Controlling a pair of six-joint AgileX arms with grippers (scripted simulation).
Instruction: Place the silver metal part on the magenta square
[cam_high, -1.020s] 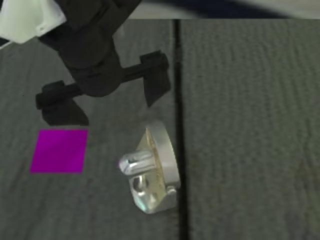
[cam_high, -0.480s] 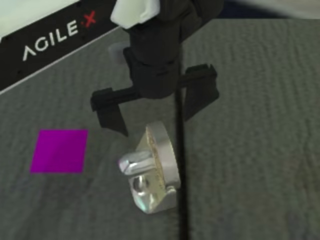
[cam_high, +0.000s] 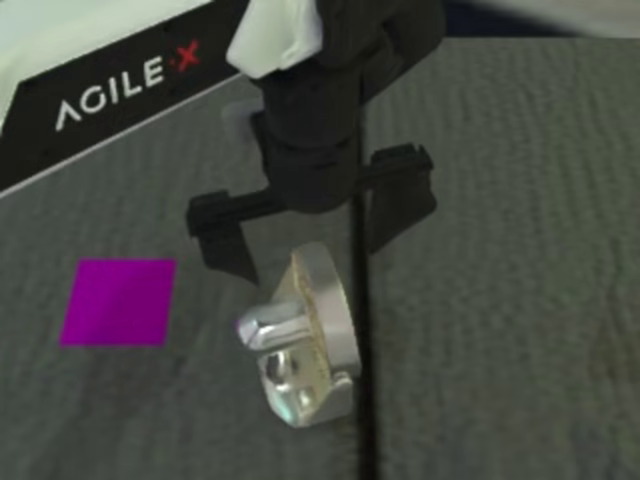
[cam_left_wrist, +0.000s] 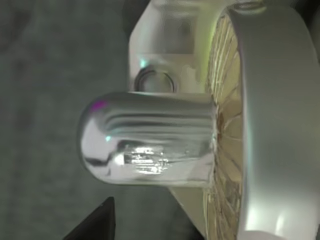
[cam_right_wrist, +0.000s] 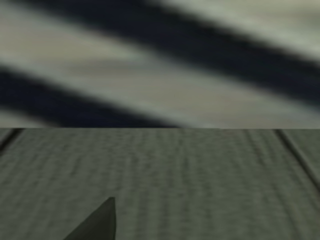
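Observation:
The silver metal part (cam_high: 305, 335) lies on its side near the middle of the table, peg pointing toward the left, disc flange on its right. The magenta square (cam_high: 118, 302) is flat on the mat to its left, bare. My left gripper (cam_high: 310, 250) hangs open just behind and above the part, one finger on each side of the flange's far edge, touching nothing. The left wrist view is filled by the part (cam_left_wrist: 150, 145) close up, with one dark fingertip (cam_left_wrist: 97, 227) at the edge. The right arm is outside the top view; its wrist view shows one fingertip (cam_right_wrist: 97, 225) over bare mat.
A dark seam (cam_high: 362, 420) runs front to back through the grey mat just right of the part. The left arm's white and black body (cam_high: 120, 80) spans the back left.
The left arm swung from above the magenta square rightward to above the metal part, then shifted only slightly in the last half second. The part and square stayed put.

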